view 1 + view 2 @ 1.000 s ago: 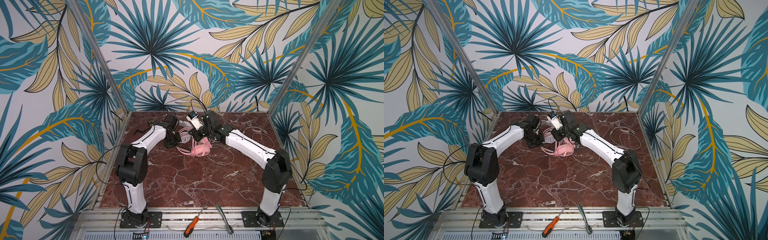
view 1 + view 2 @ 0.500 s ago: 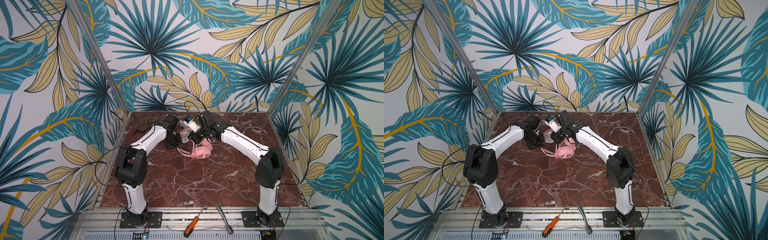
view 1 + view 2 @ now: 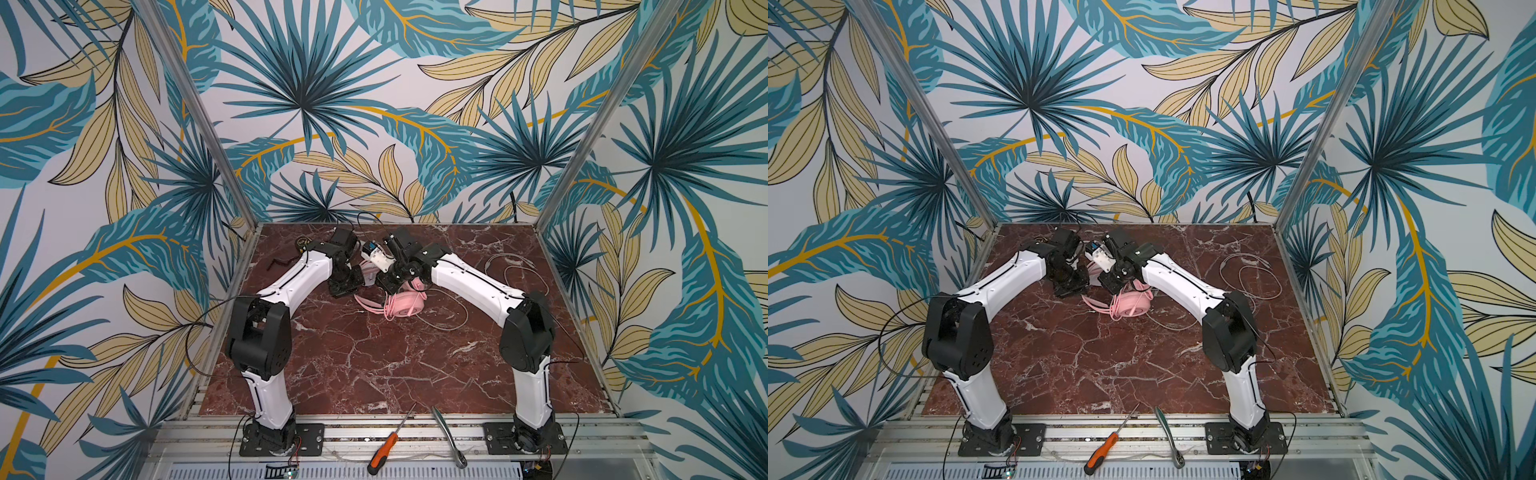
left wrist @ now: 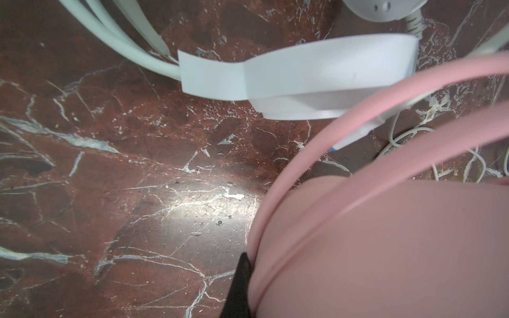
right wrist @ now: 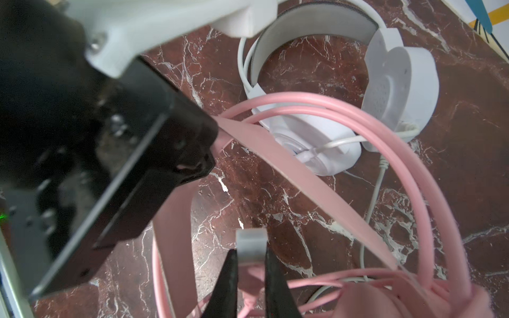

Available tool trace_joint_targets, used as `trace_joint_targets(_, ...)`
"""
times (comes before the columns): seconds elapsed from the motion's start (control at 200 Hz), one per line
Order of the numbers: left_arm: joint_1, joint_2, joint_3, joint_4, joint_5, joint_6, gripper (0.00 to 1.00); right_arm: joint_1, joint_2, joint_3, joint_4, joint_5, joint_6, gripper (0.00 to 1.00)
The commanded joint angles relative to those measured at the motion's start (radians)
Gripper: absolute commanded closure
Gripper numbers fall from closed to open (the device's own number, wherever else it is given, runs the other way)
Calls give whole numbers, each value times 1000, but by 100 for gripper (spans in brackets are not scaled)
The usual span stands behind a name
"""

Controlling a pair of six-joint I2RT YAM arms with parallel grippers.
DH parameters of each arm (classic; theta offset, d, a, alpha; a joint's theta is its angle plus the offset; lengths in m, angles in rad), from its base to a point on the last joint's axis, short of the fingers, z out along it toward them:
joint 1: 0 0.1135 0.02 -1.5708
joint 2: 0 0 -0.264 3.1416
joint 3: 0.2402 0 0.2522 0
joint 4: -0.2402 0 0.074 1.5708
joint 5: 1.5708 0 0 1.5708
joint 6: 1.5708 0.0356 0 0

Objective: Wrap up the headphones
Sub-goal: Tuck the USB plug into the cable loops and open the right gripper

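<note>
My left end effector (image 3: 345, 284) is closed right down. In the right wrist view the flat pink headband (image 5: 275, 154) runs straight into its tip, so I judge it pinched there. From that grip the pink headphones (image 3: 405, 305) trail toward 4 o'clock in both top views, with the cup resting on the tabletop (image 3: 374, 365) and the long axis running roughly 10 to 4.

My right end effector (image 5: 250, 264) is nearly closed on the pink cable (image 5: 316, 283), next to a grey piece I can't identify. It hangs just above the cup, so it's the nearer arm for laying the next turn of cable around the band.

The white headphones (image 5: 385, 96) are in the way, lying just behind at 12 o'clock with the pink arch crossing over them. The white cable (image 3: 511, 266) loops at 3 o'clock, well apart. A screwdriver (image 3: 384, 451) and a ratchet (image 3: 449, 436) lie on the front rail at 6 o'clock.
</note>
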Motion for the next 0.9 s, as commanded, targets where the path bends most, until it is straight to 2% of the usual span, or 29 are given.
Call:
trace_joint_targets(0.0, -7, -78, 43, 1, 49, -12, 100, -1, 28, 36, -59, 46, 13, 89)
trace_joint_targets(0.245, -9, -90, 32, -9, 46, -21, 100, -1, 13, 34, -59, 33, 17, 75)
trace_joint_targets(0.461, -8, -88, 30, -19, 43, -28, 100, -1, -12, 11, -47, 28, 22, 67)
trace_joint_targets(0.751, -9, -70, 26, -39, 39, -26, 100, -2, -86, -43, 27, 23, 41, 59)
trace_joint_targets(0.896, -8, -68, 24, -51, 35, -26, 100, -3, -148, -95, 97, 25, 58, 50)
